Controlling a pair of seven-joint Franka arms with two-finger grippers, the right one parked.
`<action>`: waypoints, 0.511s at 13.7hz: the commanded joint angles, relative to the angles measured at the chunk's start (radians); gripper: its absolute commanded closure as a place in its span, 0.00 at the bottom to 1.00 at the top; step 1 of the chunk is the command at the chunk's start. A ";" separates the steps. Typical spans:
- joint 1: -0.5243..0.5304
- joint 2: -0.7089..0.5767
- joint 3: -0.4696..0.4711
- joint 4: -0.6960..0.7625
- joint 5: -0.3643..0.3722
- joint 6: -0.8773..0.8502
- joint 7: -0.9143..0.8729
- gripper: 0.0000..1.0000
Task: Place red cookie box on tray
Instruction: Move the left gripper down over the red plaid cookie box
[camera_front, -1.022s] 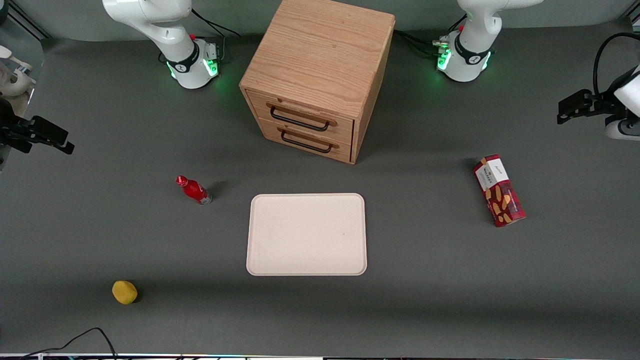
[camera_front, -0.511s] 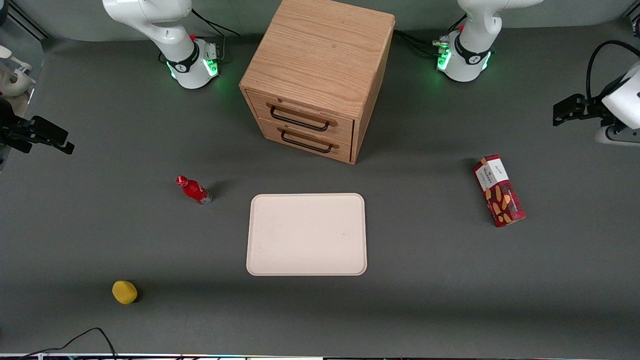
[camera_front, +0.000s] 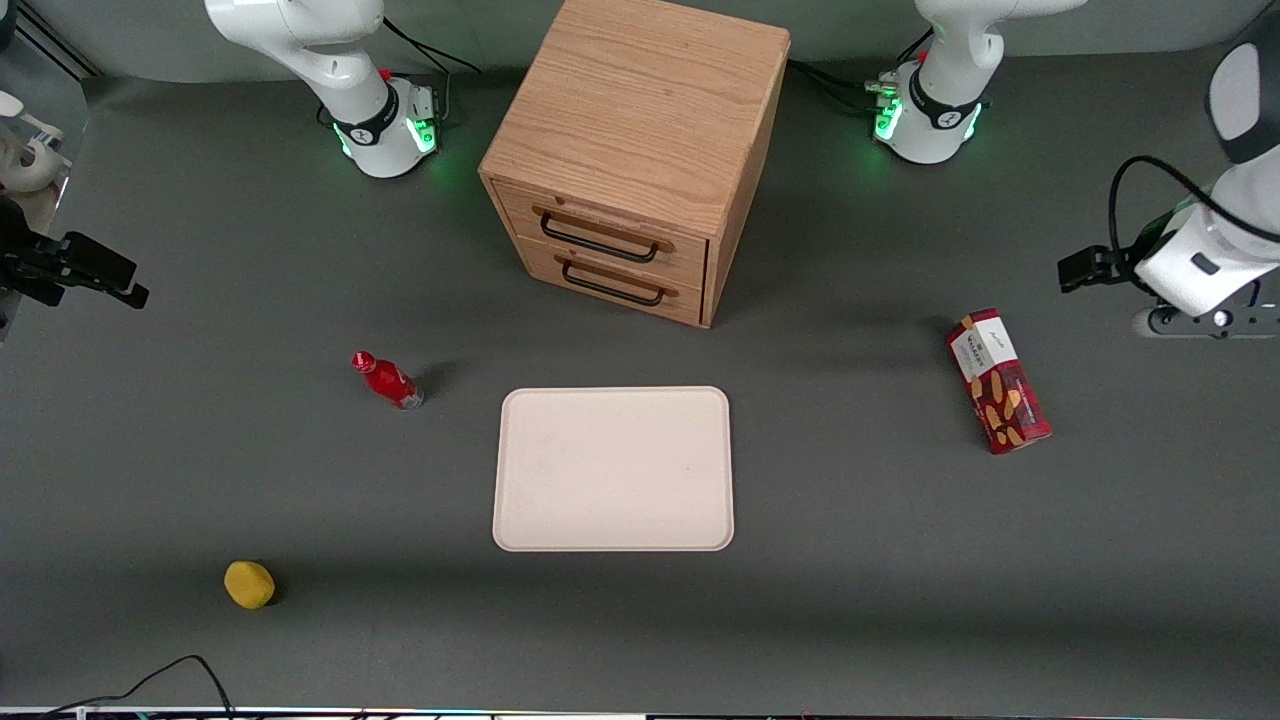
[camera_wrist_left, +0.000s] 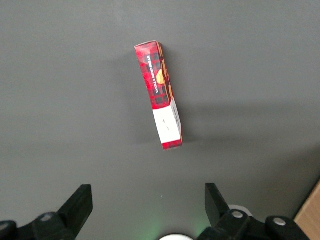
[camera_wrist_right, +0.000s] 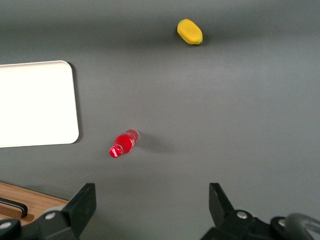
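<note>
The gripper (camera_wrist_left: 146, 205) hangs in the air above the gray table (camera_front: 860, 560) at the working arm's end, its fingers (camera_wrist_left: 80, 202) spread wide apart and holding nothing. The red cookie box (camera_front: 998, 381) lies flat on the table close by the gripper, nearer the front camera, well apart from the tray (camera_front: 613, 469). In the front view the box sits at about three o'clock from the tray, and the wooden drawer cabinet (camera_front: 640, 150) at twelve.

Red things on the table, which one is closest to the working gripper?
The red cookie box, lying flat toward the working arm's end; the gripper hangs open above it. The small red bottle stands far off toward the parked arm's end.
</note>
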 joint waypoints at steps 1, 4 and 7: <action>-0.001 -0.013 0.000 -0.138 0.003 0.159 -0.072 0.00; 0.004 0.022 0.006 -0.218 0.001 0.269 -0.092 0.00; 0.004 0.090 0.008 -0.232 0.001 0.357 -0.169 0.00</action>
